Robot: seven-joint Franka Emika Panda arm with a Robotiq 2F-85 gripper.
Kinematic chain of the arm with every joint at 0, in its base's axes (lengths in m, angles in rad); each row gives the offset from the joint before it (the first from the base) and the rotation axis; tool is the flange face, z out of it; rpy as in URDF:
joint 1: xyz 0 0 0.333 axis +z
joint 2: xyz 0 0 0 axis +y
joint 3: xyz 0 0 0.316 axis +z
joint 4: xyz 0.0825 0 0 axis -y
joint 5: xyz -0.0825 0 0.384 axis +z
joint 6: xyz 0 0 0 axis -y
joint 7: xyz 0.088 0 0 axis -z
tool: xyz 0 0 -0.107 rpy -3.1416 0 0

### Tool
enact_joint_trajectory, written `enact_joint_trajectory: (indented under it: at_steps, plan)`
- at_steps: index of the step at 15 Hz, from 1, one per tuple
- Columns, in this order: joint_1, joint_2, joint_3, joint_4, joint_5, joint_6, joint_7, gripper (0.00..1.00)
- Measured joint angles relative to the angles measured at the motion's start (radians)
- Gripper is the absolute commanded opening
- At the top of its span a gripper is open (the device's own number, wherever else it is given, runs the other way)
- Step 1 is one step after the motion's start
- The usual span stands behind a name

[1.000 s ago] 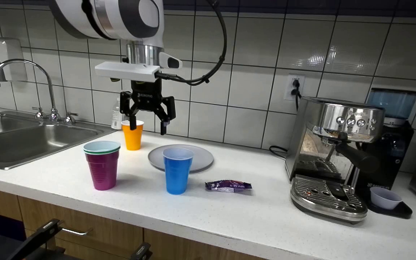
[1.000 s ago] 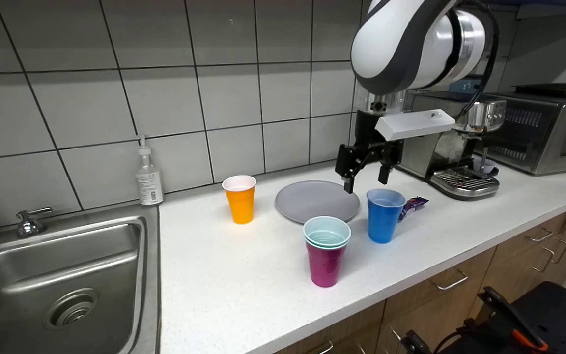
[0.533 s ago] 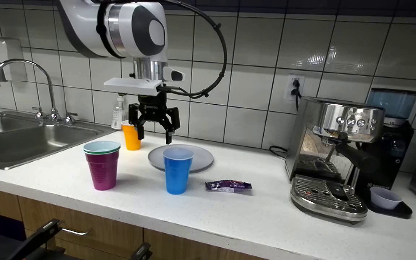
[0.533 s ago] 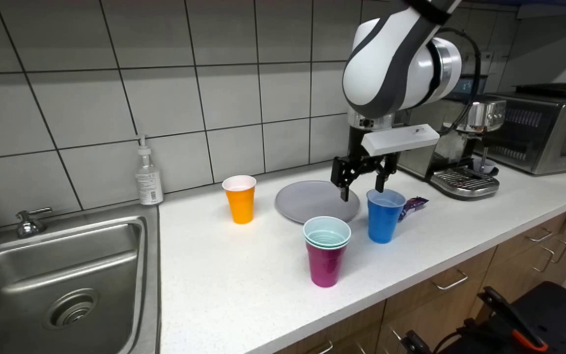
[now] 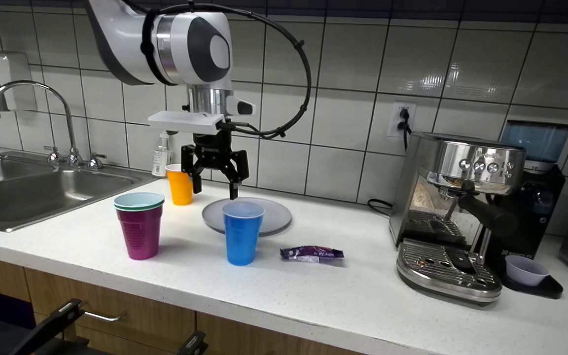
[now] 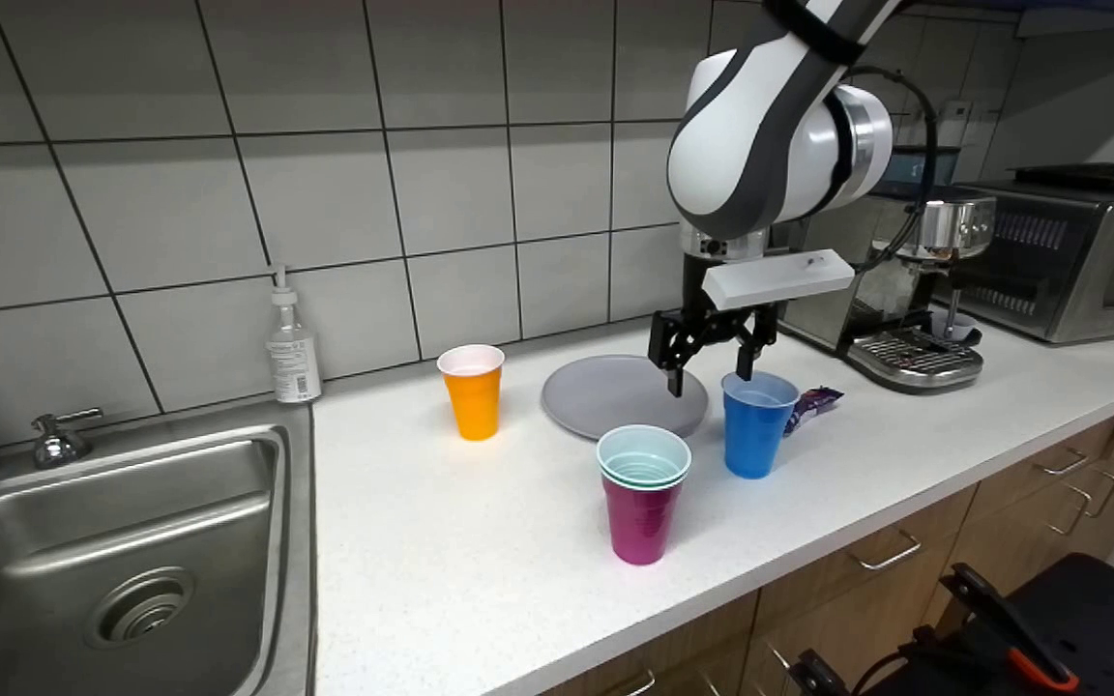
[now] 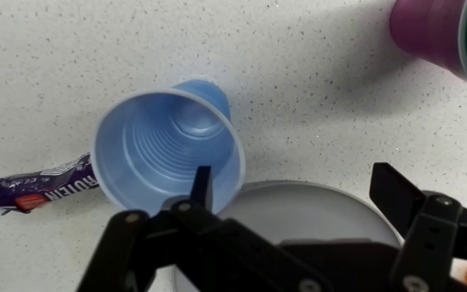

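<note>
The tool [image 5: 215, 191] has sunk closer to the worktop [image 5: 338, 296], mostly in the earlier half second, only slightly since. In an exterior view it has also shifted rightward: one finger [image 5: 197, 185] has gone from the front of the orange cup [image 5: 179, 190] to its right edge, and more of the bottle [image 5: 159, 159] shows. The arch of the cable [image 5: 308, 84], cut off a second ago, is now in frame. In an exterior view the other fingertip [image 6: 745, 362], formerly above the blue cup [image 6: 753, 435], now reaches its rim in the picture; contact cannot be told.
</note>
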Motion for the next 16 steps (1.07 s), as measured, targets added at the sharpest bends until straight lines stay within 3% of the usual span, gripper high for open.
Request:
enact_joint_trajectory:
  at_steps: [16]
  plan:
    - [0.000,0.045,-0.029,0.001,0.000,0.014,0.000,1.00]
